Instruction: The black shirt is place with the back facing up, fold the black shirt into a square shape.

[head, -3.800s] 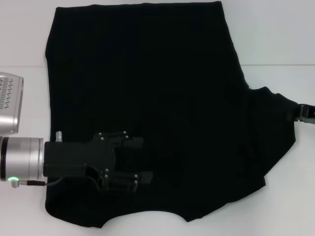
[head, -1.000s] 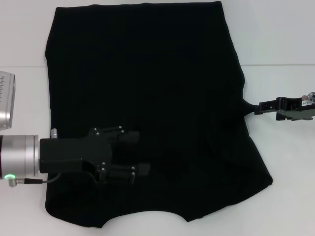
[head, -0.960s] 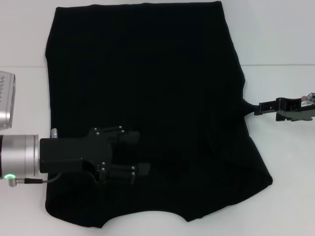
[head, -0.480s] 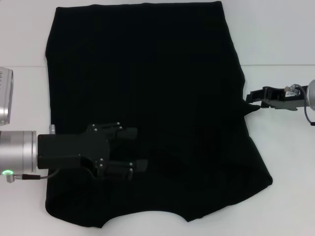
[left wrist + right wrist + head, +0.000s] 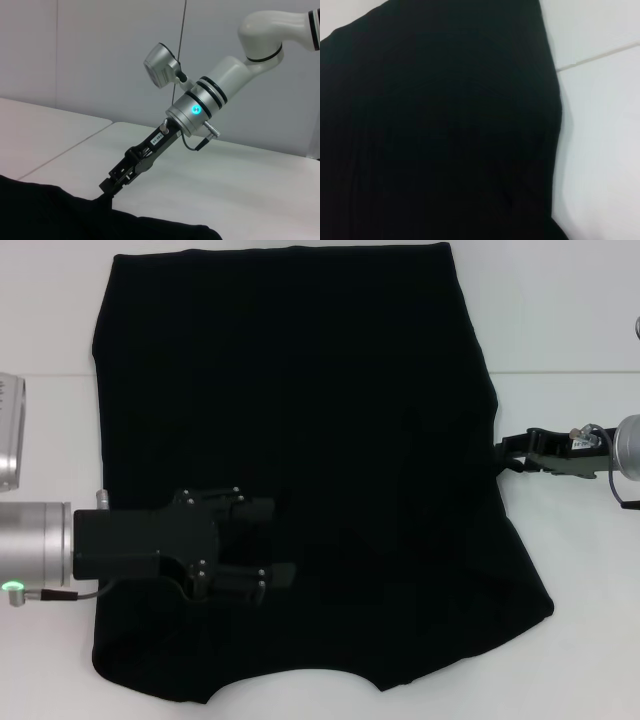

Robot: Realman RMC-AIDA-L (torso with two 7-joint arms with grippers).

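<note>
Left pincer (image 5: 268,543) well above the shirt (image 5: 300,420), near-left quarter, two dark fingers parted, gripping nothing. Shirt itself spread wide across the white worktop (image 5: 570,330), plain black side up, no print showing, far hem straight, near edge scooped at the collar. Right sleeve apparently tucked in, since the right edge runs nearly straight down to a blunt near-right corner. Looks like the sleeve-fold step, not yet squared. Right pincer (image 5: 503,452) at the shirt's right edge, tips touching a small peak of fabric; clenched on it or just released, cannot tell. Next, by the look of it: lay that edge flat, then fold each side inward, keeping layers smooth, before bringing hem toward collar.
</note>
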